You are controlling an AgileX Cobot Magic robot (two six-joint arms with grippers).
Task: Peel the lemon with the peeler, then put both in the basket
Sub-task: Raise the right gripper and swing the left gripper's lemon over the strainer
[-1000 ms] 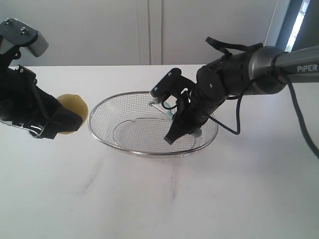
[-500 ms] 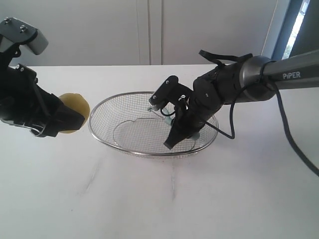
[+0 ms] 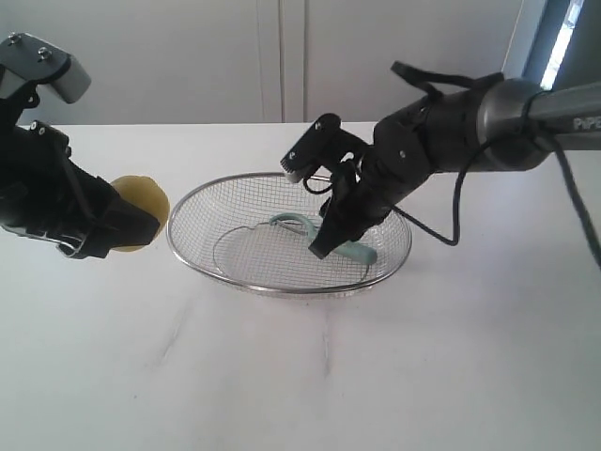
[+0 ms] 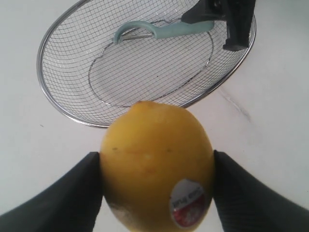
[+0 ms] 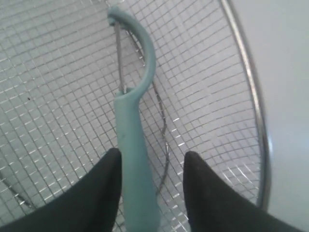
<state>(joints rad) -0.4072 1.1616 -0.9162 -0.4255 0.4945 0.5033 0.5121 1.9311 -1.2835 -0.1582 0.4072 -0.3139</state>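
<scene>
Clearly the peeler is down inside the basket, lying flat on the mesh. Seen from the exterior camera, its head sits near the basket's middle. Its teal handle runs out toward 4 o'clock and ends close to the rim on that side. A thin metal blade spans the curved head.

The right gripper hangs just over the handle with its jaws parted. Its two black fingers straddle the handle, one right beside it and the other standing off with mesh showing in the gap. The peeler is therefore released, not gripped.

The lemon is outside the basket, at its 9 o'clock, held over the white table. The left gripper is clenched on it, with a black finger pressed to each flank and the fruit filling the span between them. Its red-and-white sticker faces the wrist camera, and the skin in view is smooth and yellow.

The basket stands on the table between the two arms. The left gripper is near its 9 o'clock rim and apart from it.
</scene>
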